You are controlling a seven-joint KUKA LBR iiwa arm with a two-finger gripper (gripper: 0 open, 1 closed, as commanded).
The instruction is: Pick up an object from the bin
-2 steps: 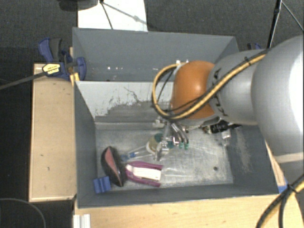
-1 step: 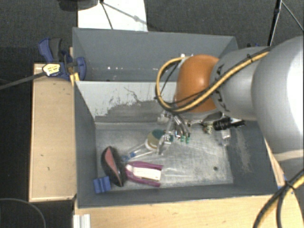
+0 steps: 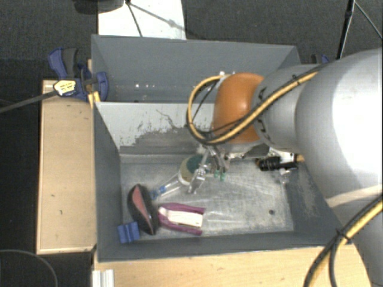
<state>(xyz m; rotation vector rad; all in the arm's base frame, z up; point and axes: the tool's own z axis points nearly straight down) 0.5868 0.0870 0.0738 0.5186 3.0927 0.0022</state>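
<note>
**Q:** Where does the gripper [image 3: 199, 181] stand, and what is nearest to it?

**A:** It is low over the middle of the bin [image 3: 179, 64]. It is just beside a round pale-green thing [image 3: 190, 167] and above a clear stick-like thing [image 3: 169, 188] that runs off to the left. Contact with either cannot be made out, and whether the gripper is released or clenched cannot be told. Nothing is seen held.

**Q:** Why do the other things lie where they do?

**A:** They are loose and lie flat on the floor, gathered at the front left. These are a dark oval thing with a pink face [image 3: 142, 208], a purple-and-white thing [image 3: 182, 218] touching it, and a blue block [image 3: 127, 232] in the corner. This probably leaves the round thing, well apart from them, as the easiest pick.

**Q:** What is the arm's pose?

**A:** The arm [image 3: 335, 130] enters from the right and bends downward at the orange cover [image 3: 236, 106]. The gripper slants down and to the left.
</note>
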